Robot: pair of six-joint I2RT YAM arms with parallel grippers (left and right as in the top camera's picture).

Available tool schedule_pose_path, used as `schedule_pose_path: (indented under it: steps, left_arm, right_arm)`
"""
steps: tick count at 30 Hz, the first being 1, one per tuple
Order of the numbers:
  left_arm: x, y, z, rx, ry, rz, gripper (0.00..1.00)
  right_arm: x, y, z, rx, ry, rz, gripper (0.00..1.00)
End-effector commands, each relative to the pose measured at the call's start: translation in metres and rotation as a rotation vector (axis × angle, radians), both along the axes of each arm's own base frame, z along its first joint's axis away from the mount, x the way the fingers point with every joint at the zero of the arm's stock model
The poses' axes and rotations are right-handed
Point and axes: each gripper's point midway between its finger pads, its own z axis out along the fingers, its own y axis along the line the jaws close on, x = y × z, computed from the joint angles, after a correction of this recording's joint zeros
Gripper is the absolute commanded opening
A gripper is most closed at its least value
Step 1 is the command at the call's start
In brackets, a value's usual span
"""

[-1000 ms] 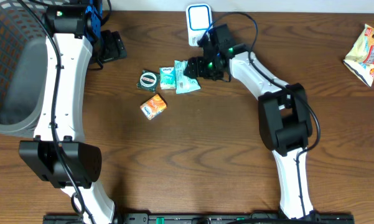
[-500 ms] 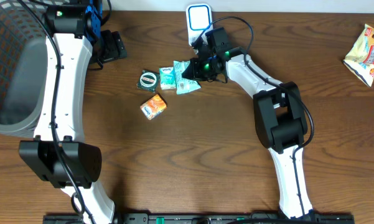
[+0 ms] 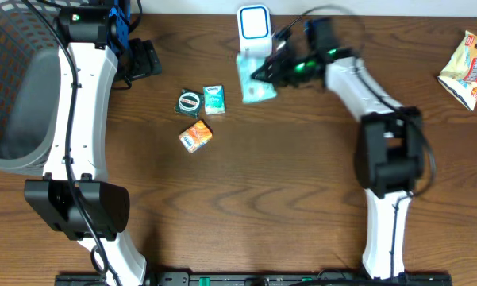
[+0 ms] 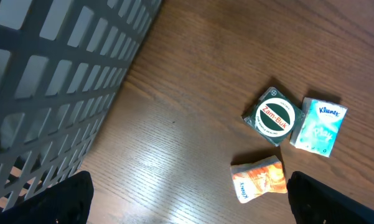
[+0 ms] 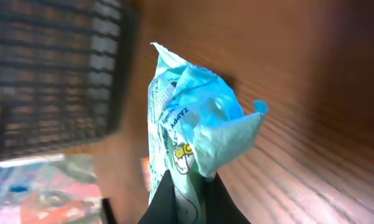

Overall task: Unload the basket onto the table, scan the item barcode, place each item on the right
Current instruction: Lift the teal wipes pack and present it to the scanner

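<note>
The right gripper (image 3: 271, 71) is clamped tight on the pale blue packet (image 3: 256, 82), holding it off the table just in front of the white, blue-rimmed scanner (image 3: 254, 21) at the far edge. From overhead the packet's top edge sits right under the scanner's base, though I can't tell whether they touch. On the right wrist camera the packet (image 5: 196, 127) stands upright, crumpled at the top and pinched low between the dark fingers (image 5: 158, 208). Dark print down its side reads "ZAPPY", with a small yellow cartoon figure below it. No barcode is readable from this angle.

Over on the left, the left gripper (image 4: 190, 202) has its jaws spread wide with nothing between them, beside the grey mesh basket (image 4: 56, 87).

Three items lie on the wood close together. There's a square green box (image 4: 272, 117) marked "Zam-Buk", and a teal "Kleenex" tissue pack (image 4: 319, 126) right against it. An orange sachet (image 4: 259, 178) lies just apart, its print too small to read. A yellow snack bag (image 3: 467, 67) lies well apart at the far right edge.
</note>
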Motion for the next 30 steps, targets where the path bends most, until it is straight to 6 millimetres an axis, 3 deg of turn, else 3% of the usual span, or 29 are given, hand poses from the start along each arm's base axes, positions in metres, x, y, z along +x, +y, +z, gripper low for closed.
schedule_pose_path:
  steps: [1, 4, 10, 20, 25, 30]
  left_arm:
    - [0.000, 0.003, -0.006, 0.015, 0.020, -0.003, 0.98]
    - [0.000, 0.003, -0.006, 0.014, 0.020, -0.003, 0.98]
    - [0.000, 0.003, -0.006, 0.014, 0.020, -0.003, 0.98]
    - [0.000, 0.003, -0.006, 0.014, 0.020, -0.003, 0.98]
    - [0.000, 0.003, -0.006, 0.015, 0.020, -0.003, 0.98]
    - [0.000, 0.003, -0.006, 0.015, 0.020, -0.003, 0.98]
  right_arm:
    - [-0.016, 0.006, 0.082, 0.105, -0.166, 0.084, 0.01]
    - [-0.016, 0.006, 0.110, 0.100, -0.290, 0.093, 0.01]
    - [-0.020, 0.019, 0.138, 0.026, -0.465, 0.095, 0.01]
    - [-0.043, 0.047, 0.147, 0.008, -0.493, 0.150, 0.01]
    - [-0.051, 0.038, 0.148, 0.004, -0.382, 0.112, 0.01]
    - [-0.067, 0.021, 0.174, -0.061, -0.387, 0.056, 0.01]
